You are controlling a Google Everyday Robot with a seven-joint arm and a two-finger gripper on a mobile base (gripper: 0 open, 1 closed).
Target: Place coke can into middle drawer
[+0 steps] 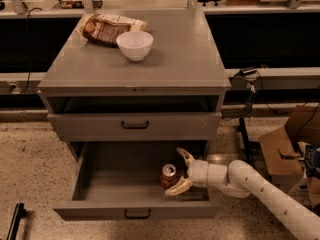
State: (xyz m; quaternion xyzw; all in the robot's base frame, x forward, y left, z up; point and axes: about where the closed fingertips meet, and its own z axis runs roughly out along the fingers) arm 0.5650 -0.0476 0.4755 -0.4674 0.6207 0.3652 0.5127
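The coke can, red with a silver top, stands upright on the floor of the open middle drawer, right of its centre. My gripper reaches in from the right on a white arm, inside the drawer at can height. Its two pale fingers are spread wide apart, one behind and one in front, just right of the can, with a gap to it. The drawer front with its dark bar handle is pulled out toward the camera. The grey handled drawer front above is closed.
On the cabinet top stand a white bowl and a brown snack bag. Cardboard boxes and cables lie on the floor at the right. A dark object lies on the floor at lower left.
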